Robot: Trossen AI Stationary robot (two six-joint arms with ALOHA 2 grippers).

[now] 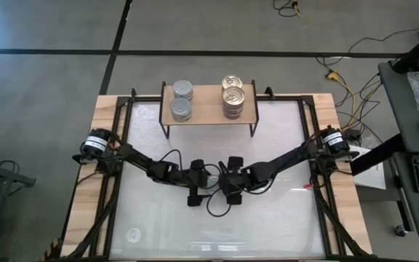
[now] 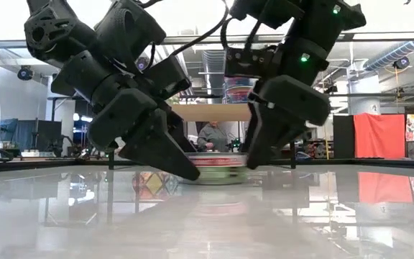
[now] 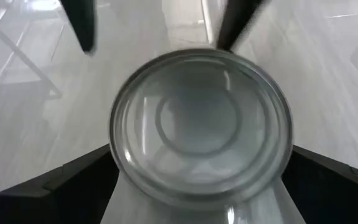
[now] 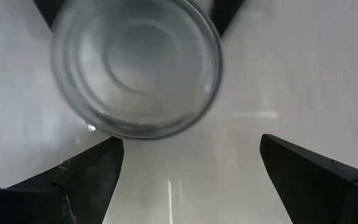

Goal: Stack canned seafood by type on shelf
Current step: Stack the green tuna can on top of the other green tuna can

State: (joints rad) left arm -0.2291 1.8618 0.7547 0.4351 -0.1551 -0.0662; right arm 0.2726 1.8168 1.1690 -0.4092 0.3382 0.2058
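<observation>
One silver-lidded tin point(image 3: 201, 127) sits flat on the white table point(image 1: 268, 225), well in front of the shelf point(image 1: 208, 105) and roughly level with its middle, and both arms have converged on it. Its axis is upright, lid facing up, so it has no long side to line up with; what matters is which pair of fingers straddles it. The left gripper point(image 1: 195, 185) looks the better placed: in its wrist view the tin fills the space between the two dark fingers, centred, with the fingertips either side of its rim. Its jaws stand wide apart and I cannot see them pressing on the metal, though the tin is so near the camera that a light touch would be hard to rule out. The right gripper point(image 1: 231, 185) is just beside the tin on the other side; in its wrist view the tin lies ahead of and off to one side of the finger gap, not between the fingers. Its jaws are also spread wide and hold nothing. On the shelf, two silver-lidded tins point(image 1: 182, 100) stand one behind the other at the end nearer the left arm, and a stack topped with a gold lid point(image 1: 233, 93) stands towards the other end. By type, this tin likely belongs with the silver ones.
</observation>
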